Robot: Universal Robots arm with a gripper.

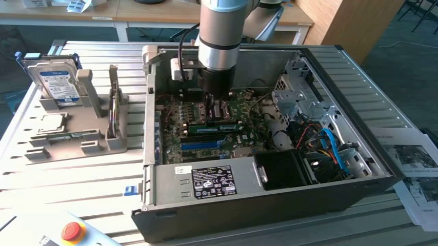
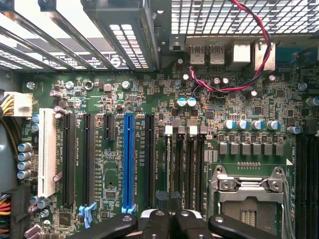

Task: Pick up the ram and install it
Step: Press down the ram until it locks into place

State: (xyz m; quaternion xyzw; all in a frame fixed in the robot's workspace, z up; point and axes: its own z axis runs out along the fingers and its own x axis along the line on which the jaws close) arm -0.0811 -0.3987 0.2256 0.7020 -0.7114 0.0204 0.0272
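Wrist view looked straight down on the green motherboard point(image 2: 239, 109), with the gripper point(image 2: 169, 223) low over the memory slots point(image 2: 182, 164). These lay between the long blue expansion slot point(image 2: 128, 164) and the metal-framed processor socket point(image 2: 246, 199). Its black, rounded fingers were drawn together, leaving no gap. Whether or not they pinched a thin edge could not be told.

Exterior view showed the arm point(image 1: 219, 31) reaching steeply down into the open case point(image 1: 274, 205), near the case's back wall. The ram point(image 1: 213, 124) stood on edge among the slots, directly beneath the gripper and in line with it. It was a long, thin green board with small dark chips. Its long axis ran along the slots, across the board from the exterior view's left to its right. So the relation that mattered was vertical: the stick lay straight below the fingers, parallel to the slot, and it looked seated or nearly so.

The slots were glossy black plastic with pale end latches, and the board around them was crowded with silver-topped capacitors. Outside the case, off its left wall in the exterior view, a grey holder point(image 1: 68, 148) carried a blue-labelled hard drive point(image 1: 58, 82).
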